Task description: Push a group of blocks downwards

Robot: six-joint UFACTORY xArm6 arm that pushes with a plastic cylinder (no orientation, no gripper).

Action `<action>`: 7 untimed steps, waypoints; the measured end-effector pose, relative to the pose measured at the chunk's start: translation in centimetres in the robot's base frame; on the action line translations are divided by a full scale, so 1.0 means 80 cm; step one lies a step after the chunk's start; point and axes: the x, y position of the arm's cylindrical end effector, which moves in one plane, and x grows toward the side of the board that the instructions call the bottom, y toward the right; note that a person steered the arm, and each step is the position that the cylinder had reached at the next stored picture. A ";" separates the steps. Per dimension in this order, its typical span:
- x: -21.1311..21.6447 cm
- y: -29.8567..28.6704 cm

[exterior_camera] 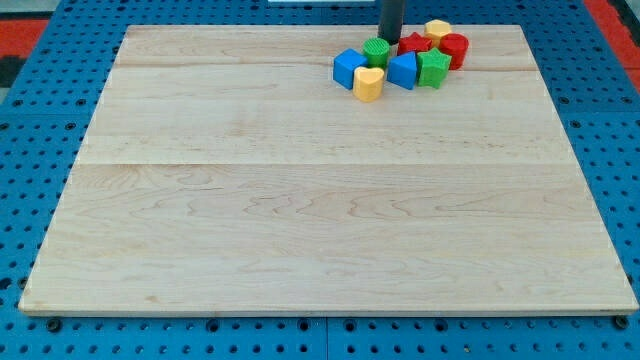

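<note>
tip set behind the cluster, push downward pending

the blocks sit bunched near the top edge of the counter (300, 220), right of centre. in the group: a blue cube (349, 68) at the view's left, a yellow heart-shaped block (368, 83) just below it, a green block (377, 51), a second blue block (402, 70), a green block (432, 68), a red star-like block (414, 44), a red cylinder (454, 49) and a yellow block (437, 30) at the top.

my tip (389, 39) stands at the cluster's upper side, between the upper green block and the red star-like block, seemingly touching them. the tool is a plain rod; it has no opening and holds nothing.

judgement: drive straight toward the view's bottom, slowly. the right-hand blocks lie off the tip's line and may be left behind; repeat passes are likely needed.
</note>
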 end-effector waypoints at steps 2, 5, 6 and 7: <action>0.040 -0.144; 0.043 -0.142; 0.013 -0.094; 0.007 -0.037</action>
